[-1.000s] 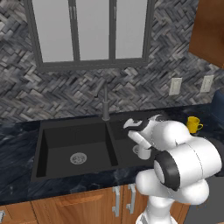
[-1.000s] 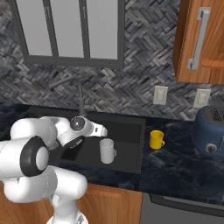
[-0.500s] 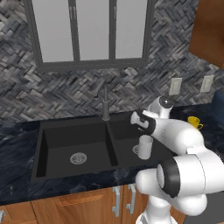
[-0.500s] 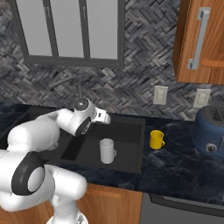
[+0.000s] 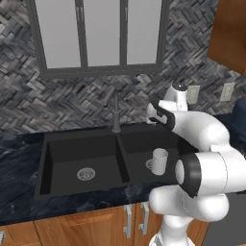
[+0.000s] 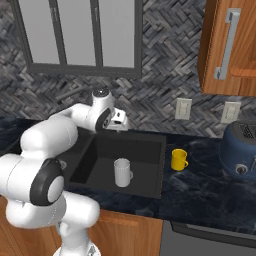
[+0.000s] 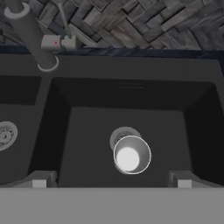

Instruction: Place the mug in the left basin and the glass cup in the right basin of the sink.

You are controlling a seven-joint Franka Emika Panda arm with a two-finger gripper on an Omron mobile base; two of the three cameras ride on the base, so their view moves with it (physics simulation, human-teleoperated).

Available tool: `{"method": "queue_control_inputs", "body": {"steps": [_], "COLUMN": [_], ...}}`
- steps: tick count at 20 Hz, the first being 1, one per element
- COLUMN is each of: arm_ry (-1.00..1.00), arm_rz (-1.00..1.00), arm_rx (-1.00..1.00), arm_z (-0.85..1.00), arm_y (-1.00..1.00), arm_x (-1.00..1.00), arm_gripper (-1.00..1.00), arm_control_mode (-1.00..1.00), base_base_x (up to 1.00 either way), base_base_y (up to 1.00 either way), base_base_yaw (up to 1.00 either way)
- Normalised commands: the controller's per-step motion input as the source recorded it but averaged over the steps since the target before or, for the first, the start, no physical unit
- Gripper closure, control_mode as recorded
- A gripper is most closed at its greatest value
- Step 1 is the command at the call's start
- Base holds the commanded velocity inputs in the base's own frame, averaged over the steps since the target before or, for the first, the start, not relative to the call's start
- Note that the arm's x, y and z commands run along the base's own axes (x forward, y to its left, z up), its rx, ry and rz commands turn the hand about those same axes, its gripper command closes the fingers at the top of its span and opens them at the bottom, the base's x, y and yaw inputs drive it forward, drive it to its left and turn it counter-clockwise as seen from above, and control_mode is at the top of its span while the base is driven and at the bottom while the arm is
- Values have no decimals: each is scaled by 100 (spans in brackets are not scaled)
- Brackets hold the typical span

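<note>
Gripper (image 7: 112, 179) sat spread and empty above the right basin (image 7: 87, 131), glass cup (image 7: 131, 155) upright on its drain, so we judged the job was clearing the sink rim rightward to the mug (image 6: 179, 159) on open counter, toaster (image 6: 244, 152) well apart.

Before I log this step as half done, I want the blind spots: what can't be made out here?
- Mug: the arm blocks it in the left base view.
- Right basin drain: partly covered by the glass cup in the hand view.
- Gripper: tips only, at the hand view's bottom edge; far apart, holding nothing.
</note>
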Motion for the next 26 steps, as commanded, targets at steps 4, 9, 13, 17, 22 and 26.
{"method": "queue_control_inputs", "body": {"steps": [4,9,13,17,22,26], "arm_ry": [12,6,7,5,2,0], "arm_rz": [14,14,16,13,3,0], "arm_rx": [0,0,0,0,-3,-9], "arm_z": [-9,-20,-43,-43,-19,0], "arm_y": [-17,-27,-10,-4,-6,-17], "arm_x": [0,0,0,0,0,0], "arm_gripper": [-100,-100,-100,-100,-100,-100], "arm_control_mode": [-100,-100,-100,-100,-100,-100], "base_base_x": [0,0,0,0,0,0], "base_base_y": [0,0,0,0,0,0], "base_base_yaw": [0,0,0,0,0,0]}}
